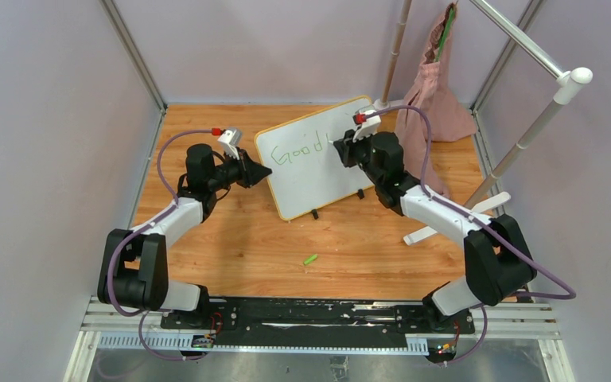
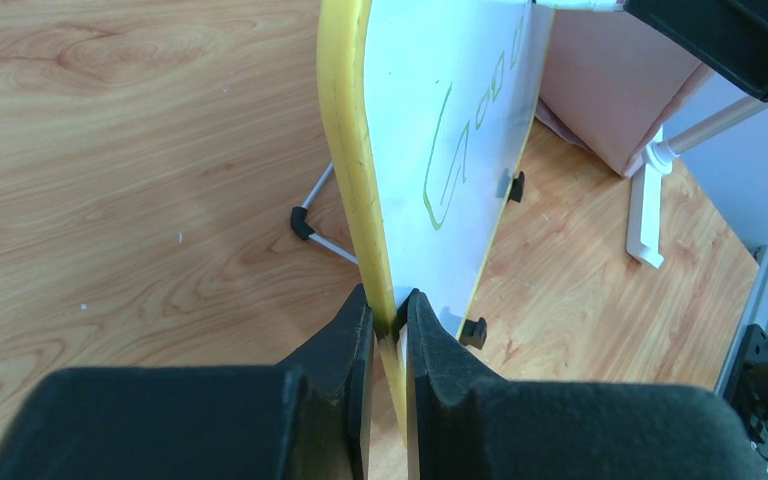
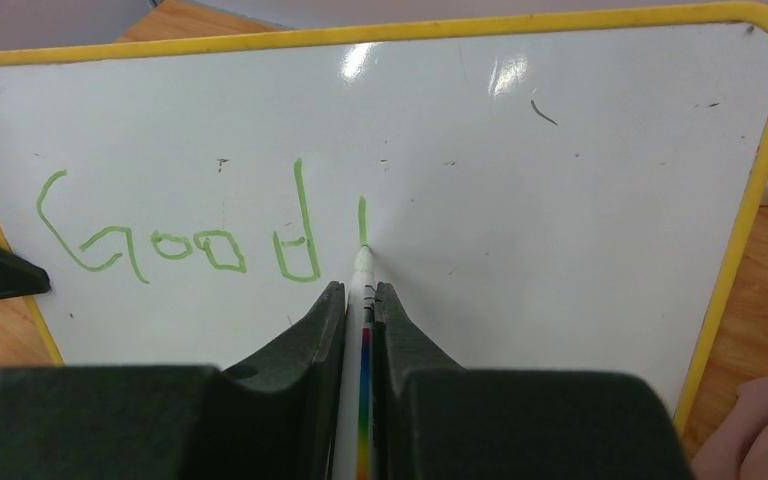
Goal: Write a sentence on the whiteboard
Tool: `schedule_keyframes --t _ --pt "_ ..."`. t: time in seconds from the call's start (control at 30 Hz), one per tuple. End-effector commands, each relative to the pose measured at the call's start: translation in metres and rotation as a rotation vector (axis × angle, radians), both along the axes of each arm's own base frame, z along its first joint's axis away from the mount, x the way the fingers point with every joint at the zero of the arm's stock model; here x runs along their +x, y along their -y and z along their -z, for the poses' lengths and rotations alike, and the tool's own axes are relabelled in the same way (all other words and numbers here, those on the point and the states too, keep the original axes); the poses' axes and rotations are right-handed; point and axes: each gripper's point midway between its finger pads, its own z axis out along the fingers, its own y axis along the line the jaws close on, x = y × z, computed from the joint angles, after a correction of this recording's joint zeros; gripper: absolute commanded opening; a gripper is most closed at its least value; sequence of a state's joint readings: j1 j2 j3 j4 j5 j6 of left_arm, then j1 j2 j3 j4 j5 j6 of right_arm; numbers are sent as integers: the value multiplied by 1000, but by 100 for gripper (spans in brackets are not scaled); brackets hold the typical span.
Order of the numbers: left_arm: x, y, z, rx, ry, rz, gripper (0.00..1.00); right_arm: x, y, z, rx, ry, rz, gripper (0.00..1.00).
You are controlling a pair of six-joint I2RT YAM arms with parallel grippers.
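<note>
**A Board Held Tight for the Pen**

The board point(image 1: 318, 155) stood tilted back near the middle of the wooden surface point(image 1: 231, 255). It rested on its two small black feet point(image 1: 315, 213). Green letters point(image 3: 160, 245) on it spelled "Good", with one short line after them. The rest of the white face was bare, so I think the sentence was only just begun.

The board looked thin, stiff and light. Its white face looked smooth and slippery, so a gripper would likely slide there. I think a push from a pen could tip it or make it slide. The best place to hold it seemed to be the yellow frame at the side, where a gripper can pinch both faces.

The left gripper point(image 2: 388, 305) did just that. Its jaws were nearly closed and pinched the board's left edge. The right gripper point(image 3: 360, 290) was squeezed narrow around a white pen point(image 3: 363, 268). The pen's tip touched the board at the bottom of the short line.

A small green bit point(image 1: 310, 259), maybe the pen's cap, lay on the surface in front of the board, apart from it. A pink bag point(image 1: 437, 95) hung behind the board on the right.
</note>
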State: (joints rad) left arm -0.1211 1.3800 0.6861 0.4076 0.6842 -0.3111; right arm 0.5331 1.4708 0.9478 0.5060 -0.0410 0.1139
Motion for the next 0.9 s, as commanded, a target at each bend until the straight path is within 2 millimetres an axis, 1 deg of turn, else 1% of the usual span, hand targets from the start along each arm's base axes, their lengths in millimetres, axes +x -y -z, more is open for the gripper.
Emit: schedule_keyframes --t 0.0,0.1,0.2,0.37,0.43,0.5,0.67,0.8,0.87 --pt "17 -26 9 119 49 -123 0 -2 14 -2 5 -1 42 0" --pt "15 -25 9 120 52 -119 0 -3 18 2 -13 -11 54 0" --pt "15 -24 9 125 51 -116 0 0 28 3 -30 -16 105 0" --pt "14 -24 9 127 52 -113 0 3 36 1 -37 -17 132 0" --pt "15 -23 10 128 49 -113 0 2 36 -5 -20 -5 124 0" --pt "15 -23 10 128 47 -112 0 -2 31 -15 13 19 95 0" --pt "15 -23 11 127 44 -110 0 -17 11 -32 59 47 -15 0" --pt "15 -23 11 127 45 -111 0 -22 -10 -37 63 42 -94 0" --pt "15 -22 11 127 45 -109 0 -21 -15 -36 59 34 -108 0"
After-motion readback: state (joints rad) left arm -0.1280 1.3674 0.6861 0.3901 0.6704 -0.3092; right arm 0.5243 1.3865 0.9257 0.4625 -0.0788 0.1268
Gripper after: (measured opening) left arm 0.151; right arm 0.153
